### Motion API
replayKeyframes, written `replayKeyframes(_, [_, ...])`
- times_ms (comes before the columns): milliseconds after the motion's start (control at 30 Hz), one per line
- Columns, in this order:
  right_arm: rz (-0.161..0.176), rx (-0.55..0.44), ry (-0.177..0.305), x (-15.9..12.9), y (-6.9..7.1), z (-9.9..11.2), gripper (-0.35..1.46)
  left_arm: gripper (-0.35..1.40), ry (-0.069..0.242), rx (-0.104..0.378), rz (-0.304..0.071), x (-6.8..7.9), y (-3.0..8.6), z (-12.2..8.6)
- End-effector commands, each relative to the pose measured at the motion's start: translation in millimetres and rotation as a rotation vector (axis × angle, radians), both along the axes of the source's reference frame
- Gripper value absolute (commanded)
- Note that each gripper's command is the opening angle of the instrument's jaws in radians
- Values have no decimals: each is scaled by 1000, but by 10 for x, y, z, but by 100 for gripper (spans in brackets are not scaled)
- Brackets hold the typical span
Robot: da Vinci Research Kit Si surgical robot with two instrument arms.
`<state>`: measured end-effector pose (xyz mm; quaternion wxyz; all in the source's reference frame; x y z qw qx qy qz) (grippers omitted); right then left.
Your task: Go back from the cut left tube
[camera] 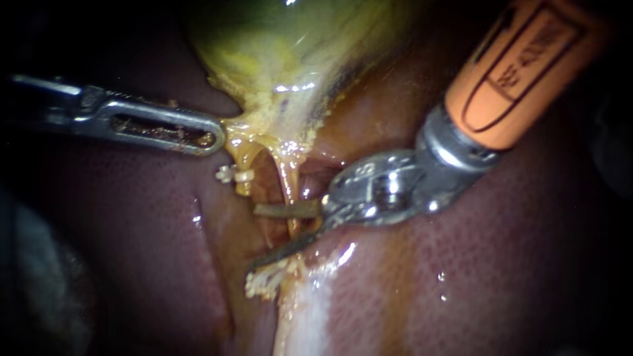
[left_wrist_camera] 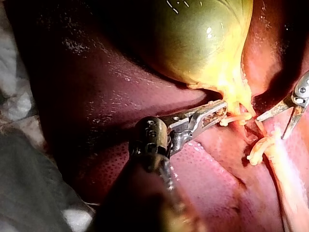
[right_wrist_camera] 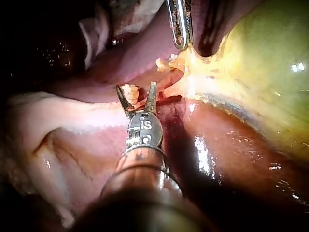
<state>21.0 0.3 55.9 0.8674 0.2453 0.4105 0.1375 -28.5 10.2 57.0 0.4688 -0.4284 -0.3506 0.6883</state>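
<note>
**Step in hand.** We are at the withdrawal of our right instrument from the cut left tube. We judge that the withdrawal has hardly started, because the blades lie at the cut site.

**Location of the tube.** One end of the left tube hangs from the neck of the gallbladder as a short yellow stump with a white clip across it. The far stump, also clipped, lies farther from the gallbladder, on the liver. A bare gap separates the two ends, so we read the tube as divided.

**Tool state.**
- **Right instrument:** It ends in two blades, which stand spread and pinch nothing. One blade points into the gap just beyond the gallbladder-side stump. The other lies farther from the gallbladder, near the far stump.
- **Right tube:** It runs from the gallbladder's neck across the line of the nearer blade. We cannot tell whether the two touch.
- **Left instrument:** Its jaws are pressed together on the edge of the gallbladder's neck.

**Next move.**
1. Draw the right instrument back along its own shaft, away from the gallbladder's neck.
2. Move slowly until both blade tips clear the right tube and the clips.
3. Do not close the blades near the gallbladder's neck, because we judge the right tube could be caught between them.
4. Hold the left instrument's grip steady so the tissue does not swing into the blades.
</note>
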Motion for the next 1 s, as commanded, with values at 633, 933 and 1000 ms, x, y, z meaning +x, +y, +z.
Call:
replayKeyframes(633, [-21, -136, -88, -117, 22, -6, 145, -35, 1, -3, 0, 0, -2, 5])
replayKeyframes(933, [-11, -137, -94, -133, 30, -8, 145, -35, 7, -13, -6, -8, -8, 17])
replayKeyframes(1000, [-12, -140, -93, -134, 31, -10, 145, -35, 6, -14, -4, -12, -11, 23])
